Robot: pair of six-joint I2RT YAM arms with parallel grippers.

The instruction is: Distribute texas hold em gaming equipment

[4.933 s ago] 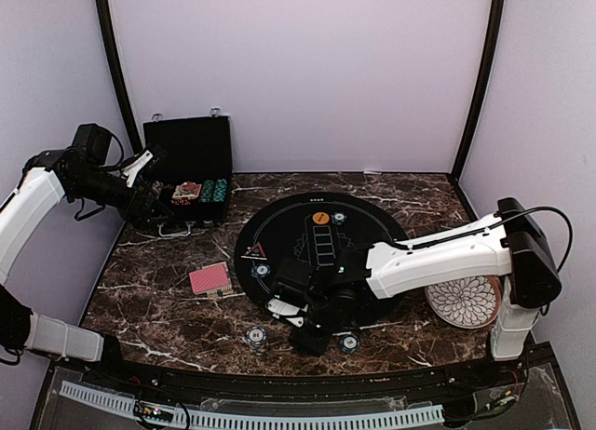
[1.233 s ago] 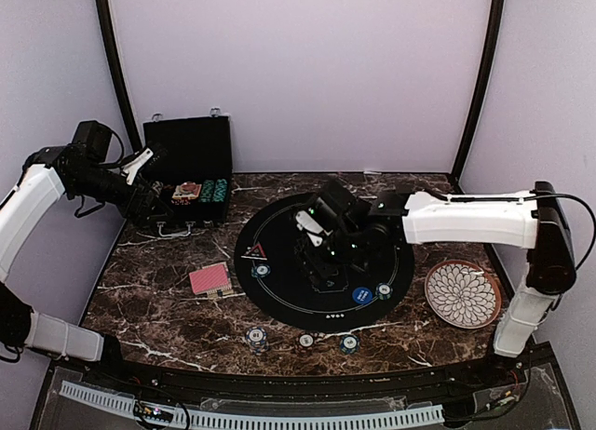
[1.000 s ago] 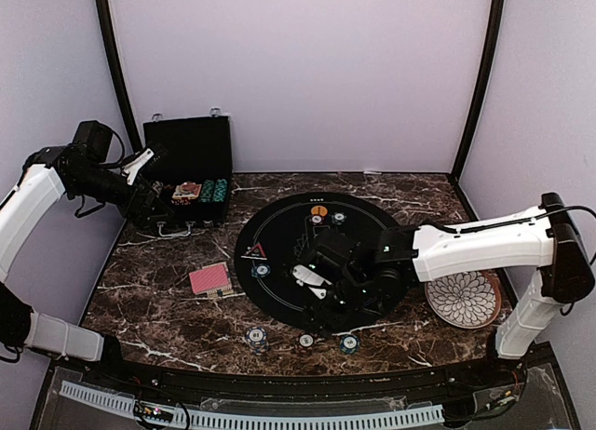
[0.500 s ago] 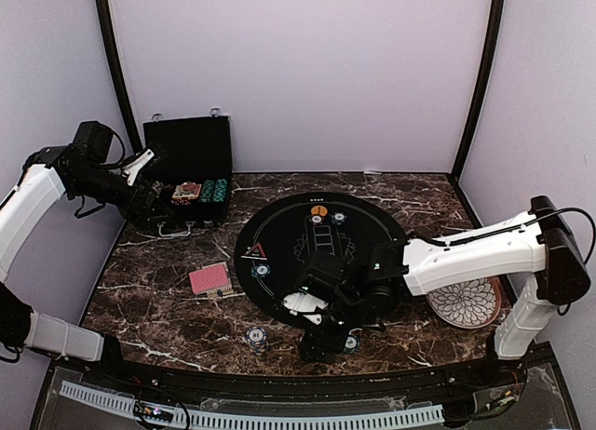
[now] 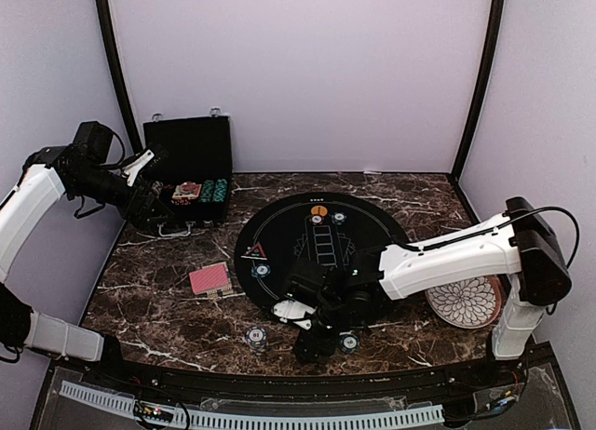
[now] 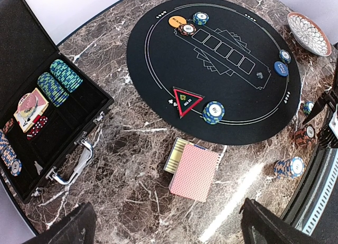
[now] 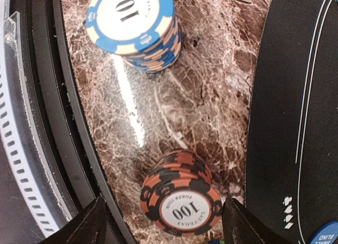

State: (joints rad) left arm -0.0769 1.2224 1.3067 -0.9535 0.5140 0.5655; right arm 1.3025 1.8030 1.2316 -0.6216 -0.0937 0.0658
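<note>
Orange-black chip stack (image 7: 181, 202) sits between my right gripper's (image 7: 165, 215) parted fingers in its wrist view; overhead, that gripper hides it. My left gripper (image 6: 168, 218) gapes empty.

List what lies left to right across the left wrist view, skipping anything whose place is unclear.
In order: black case → deck of red-backed cards → blue disc button → white patterned plate.
</note>
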